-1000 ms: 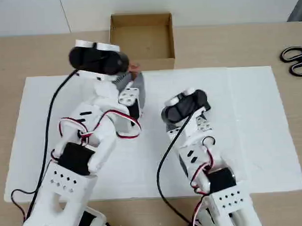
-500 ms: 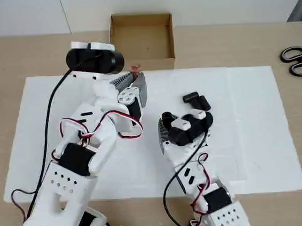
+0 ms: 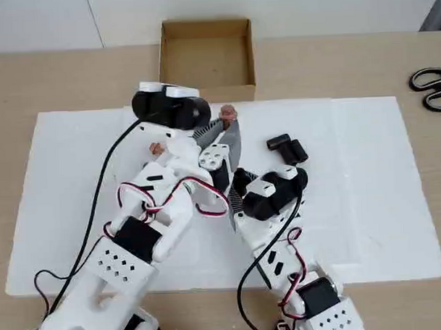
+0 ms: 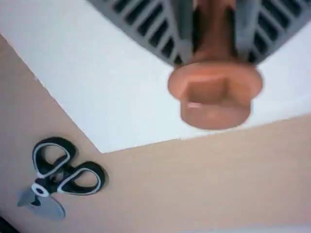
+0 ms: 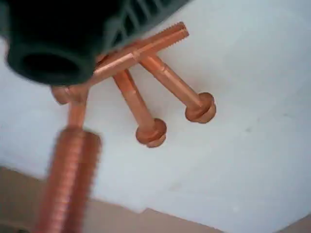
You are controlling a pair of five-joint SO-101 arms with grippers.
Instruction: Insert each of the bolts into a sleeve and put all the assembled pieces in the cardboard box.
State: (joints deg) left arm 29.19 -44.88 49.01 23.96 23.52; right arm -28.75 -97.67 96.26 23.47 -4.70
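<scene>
Now we have the left pincer [image 4: 214, 48] clenched on a copper hex-headed bolt [image 4: 216, 97] and the right pincer [image 5: 82, 29] grasping a black tubular sleeve [image 5: 43, 53], presumably close together for insertion.

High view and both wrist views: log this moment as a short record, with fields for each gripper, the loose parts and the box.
left gripper: shut on a copper bolt, head past the fingertips
right gripper: shut on a black sleeve, open end showing
loose bolts: four, fanned together on the white sheet
loose sleeves: black, on the sheet next to the right arm's wrist
cardboard box: holds no assembled pieces
scissors: on the bare table, off the sheet
</scene>
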